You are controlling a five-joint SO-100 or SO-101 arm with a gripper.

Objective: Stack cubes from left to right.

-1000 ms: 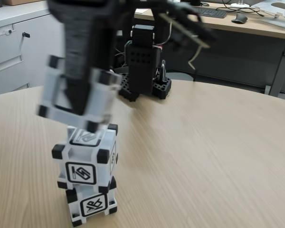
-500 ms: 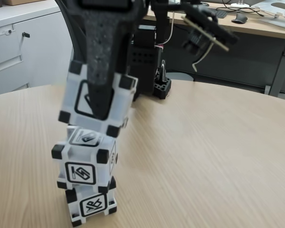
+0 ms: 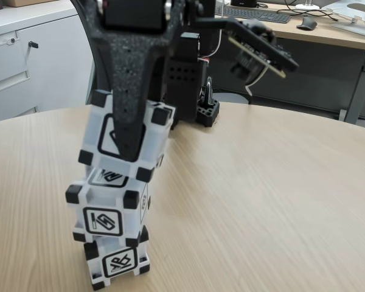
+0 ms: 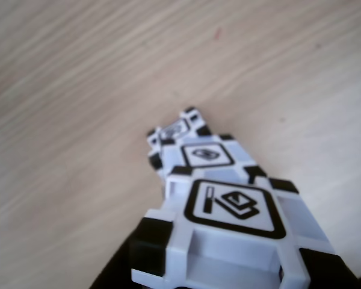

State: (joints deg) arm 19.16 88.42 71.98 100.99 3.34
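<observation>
In the fixed view the hand (image 3: 129,149) grips the top cube (image 3: 125,137), its finger hiding the symbol; this cube sits tilted on the middle cube (image 3: 108,210) over the bottom cube (image 3: 117,263) on the tabletop (image 3: 261,201), lower than before

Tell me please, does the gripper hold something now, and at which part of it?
Yes. The gripper holds the top cube from above: one black finger lies across the cube's front face. The cube sits tilted over the two stacked cubes.
</observation>
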